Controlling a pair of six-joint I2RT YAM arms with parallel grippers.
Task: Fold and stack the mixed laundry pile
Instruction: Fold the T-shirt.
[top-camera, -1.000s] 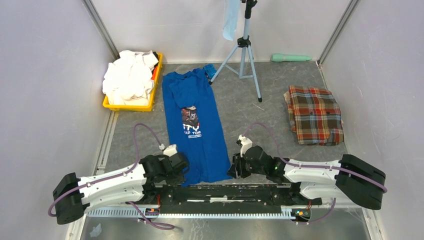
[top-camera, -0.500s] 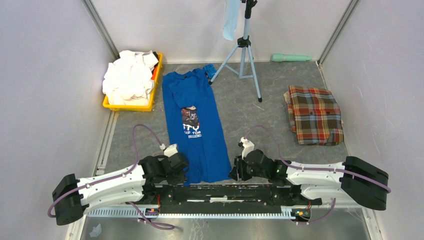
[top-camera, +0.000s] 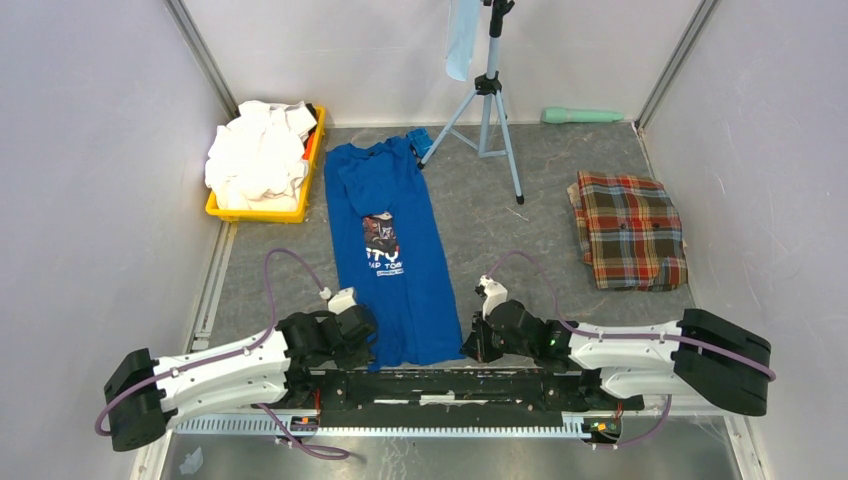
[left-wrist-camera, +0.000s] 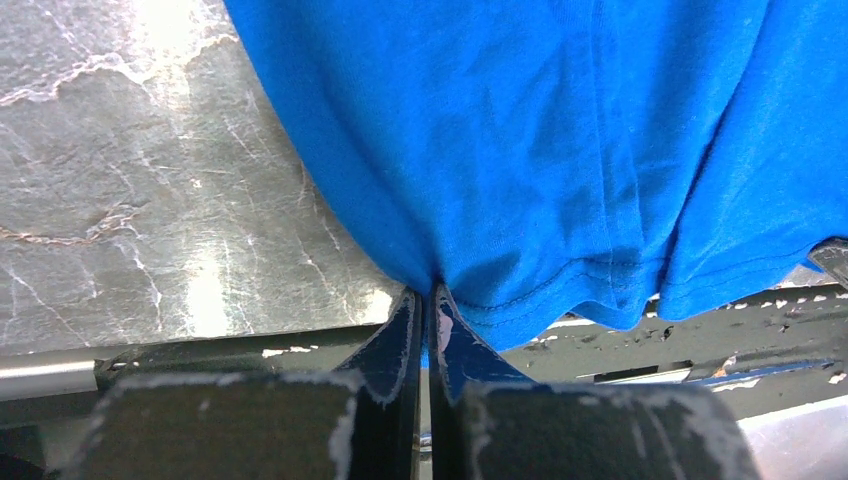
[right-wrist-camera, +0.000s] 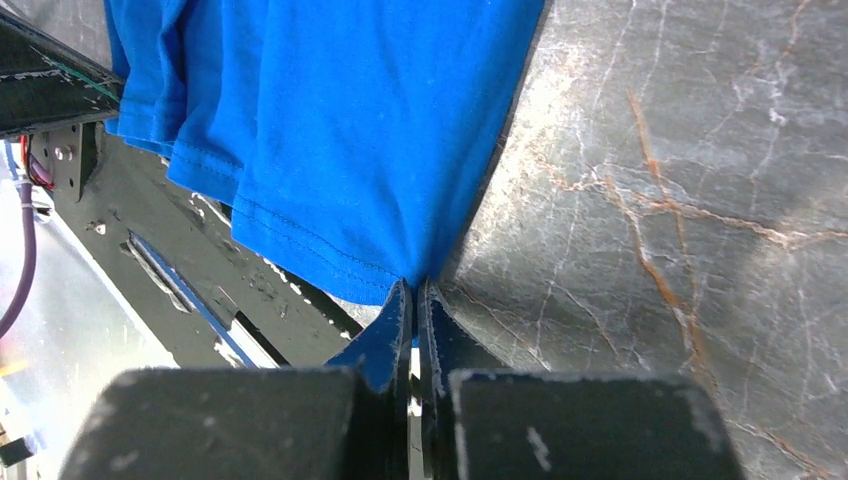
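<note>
Royal-blue cotton: the T-shirt (top-camera: 385, 250) lies flat and lengthwise on the table (top-camera: 530, 250), graphic up, its hem at the near edge between the two pincers.

Top view: the left gripper (top-camera: 366, 338) sits at the hem's left corner and the right gripper (top-camera: 472, 345) at its right corner. Far ahead of the left gripper, a yellow tray (top-camera: 262, 213) holds crumpled white shirts (top-camera: 258, 155). A dark and orange scrap seems tucked at the tray's right rim, but it is too small to be sure. Far ahead of the right gripper, the plaid cloth (top-camera: 628, 230) lies folded, in no container.

Left wrist view: the jaws are pressed together on the hem corner, and cloth bunches just ahead of the tips.

Right wrist view: the jaws are likewise clamped on the opposite corner. Left of the tips, the hem drapes over the dark base frame (right-wrist-camera: 120, 200).

Risks: both bites look shallow, right at the stitched edge, so a corner could slip free on the lift. Unequal travel would skew the fold. The draped hem may snag on the frame.
</note>
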